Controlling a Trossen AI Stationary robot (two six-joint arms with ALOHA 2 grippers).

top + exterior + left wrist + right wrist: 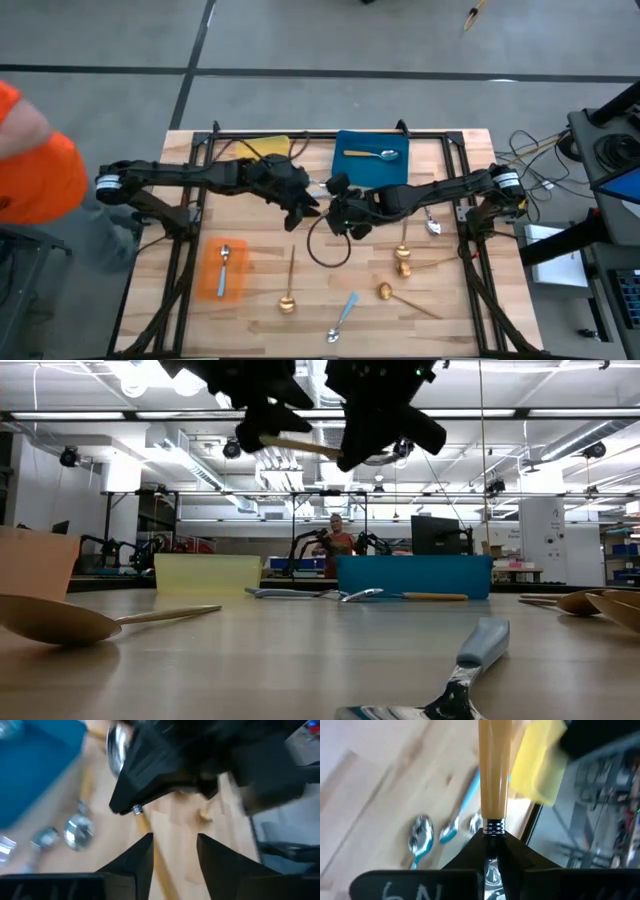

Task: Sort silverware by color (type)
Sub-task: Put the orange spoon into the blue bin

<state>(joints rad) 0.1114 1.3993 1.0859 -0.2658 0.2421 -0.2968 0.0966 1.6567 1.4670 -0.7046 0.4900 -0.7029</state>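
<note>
High over the table's middle, my two grippers meet at one spoon with an orange handle. My right gripper is shut on it. My left gripper is open, with its fingers on either side of the handle's free end. In the high view the left gripper is just left of the right gripper. On the table lie gold spoons and a blue-handled spoon. Another orange-handled spoon lies in the blue tray, and a spoon lies in the orange tray. My right gripper pinches the spoon between its two fingers at the silver neck, where the orange handle begins. The handle runs straight on past the fingertips, in line with the fingers. The spoon is lifted clear, about level, far above the table. My left gripper has the handle's free end close beside one finger; whether it touches, I cannot tell.
A yellow tray stands at the far edge, left of the blue tray. A silver spoon and another gold spoon lie under the right arm. A black cable loop hangs below the grippers. A person in orange stands at the left.
</note>
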